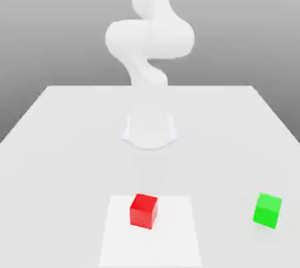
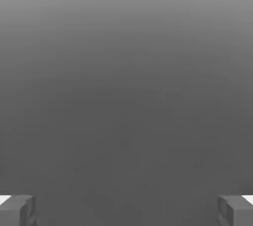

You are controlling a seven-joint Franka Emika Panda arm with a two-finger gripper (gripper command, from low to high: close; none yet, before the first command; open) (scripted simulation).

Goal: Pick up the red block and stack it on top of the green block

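Observation:
The red block (image 1: 143, 210) sits on a paler square patch (image 1: 117, 243) of the white table near its front edge. At the exterior view's right, the green block (image 1: 267, 210) rests on the table, well apart from the red one. In the hand view my gripper (image 2: 126, 210) is open: its two grey fingertips (image 2: 17, 210) stand far apart with nothing between them, against a plain grey background. Neither block appears in the hand view.
The white arm (image 1: 149, 38) rises from its round base (image 1: 149, 129) at the middle of the table (image 1: 58, 144) and bends upward out of the picture. The table's edges run along the back and both sides.

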